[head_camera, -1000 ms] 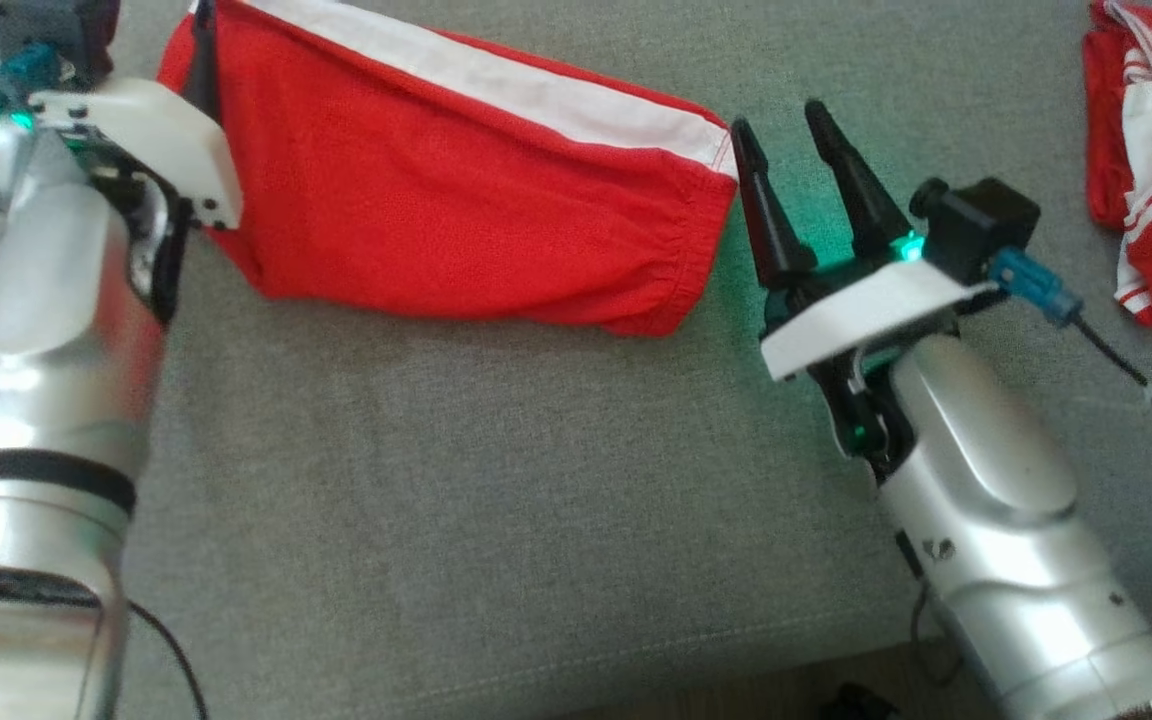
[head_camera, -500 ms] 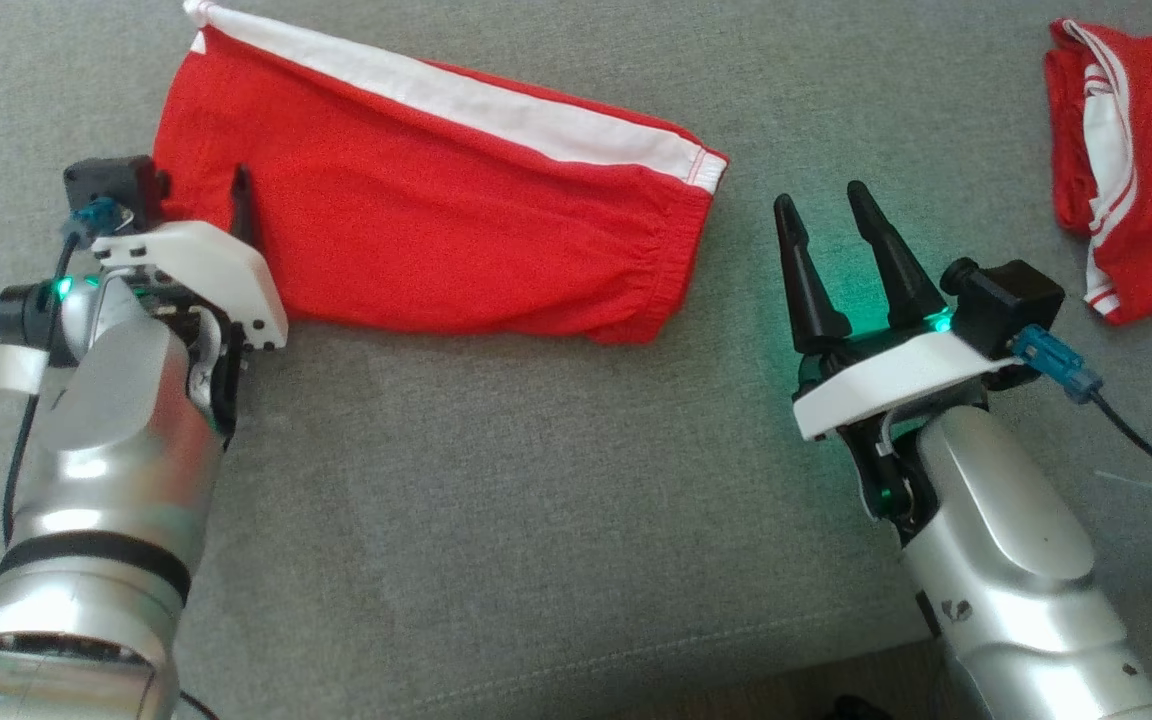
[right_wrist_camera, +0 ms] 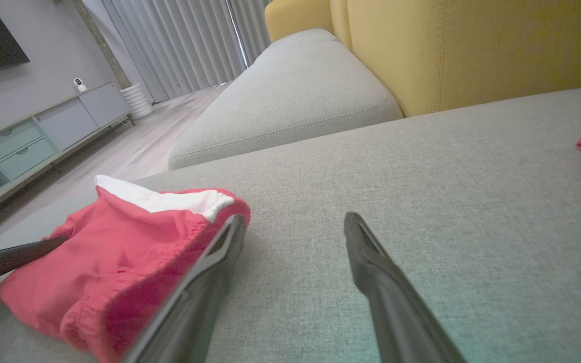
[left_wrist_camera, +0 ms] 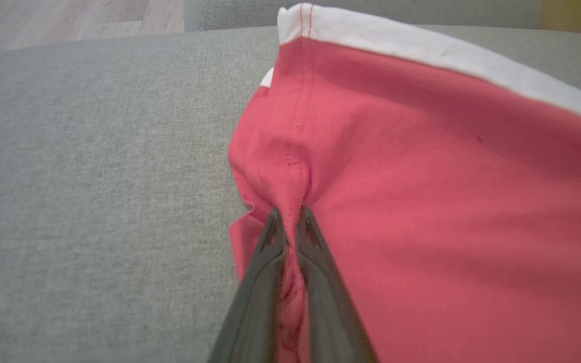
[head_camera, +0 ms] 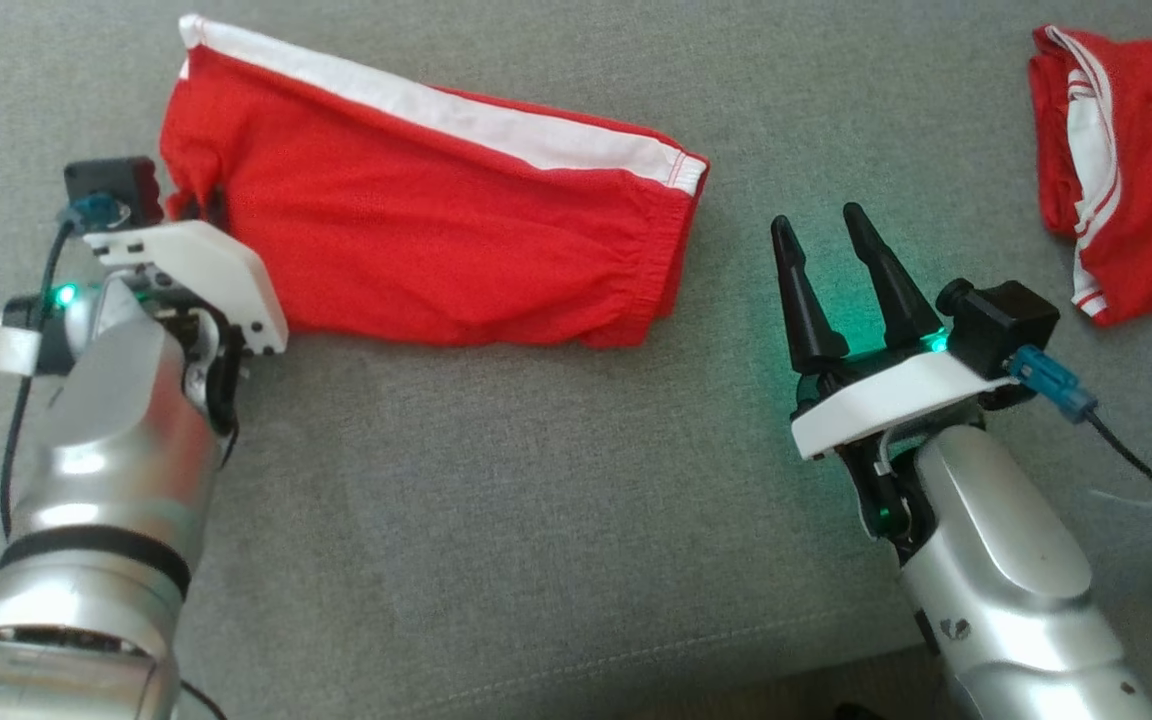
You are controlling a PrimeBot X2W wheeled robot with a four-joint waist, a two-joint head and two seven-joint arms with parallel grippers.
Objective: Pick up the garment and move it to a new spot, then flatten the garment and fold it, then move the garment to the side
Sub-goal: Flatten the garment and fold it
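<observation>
My left gripper [left_wrist_camera: 288, 214] is pinched tight on a ridge of red cloth at the left end of the garment [head_camera: 436, 240], with fabric bunched between the fingers. My right gripper [head_camera: 819, 220] stands spread and empty, just off the garment's elastic right end and not touching it. The garment, red with a white band along its far edge, lies stretched crosswise on the seat between my two arms. My left wrist covers its near-left corner in the head view. A second garment [head_camera: 1126, 200], red with white stripes, sits crumpled at the far right, well apart from the right gripper. The seat [head_camera: 536, 500] is flat grey woven upholstery. In the right wrist view a yellow backrest [right_wrist_camera: 472, 45] rises behind it and another grey cushion [right_wrist_camera: 290, 96] runs on beyond. Past that I see pale floor [right_wrist_camera: 139, 141], grey curtains [right_wrist_camera: 179, 40] and a low cabinet [right_wrist_camera: 43, 136] by the wall. The seat's front edge shows at the bottom of the head view, beside my right forearm. From that edge up to the garment is open grey cloth, as is the gap between the right gripper and the second garment.
</observation>
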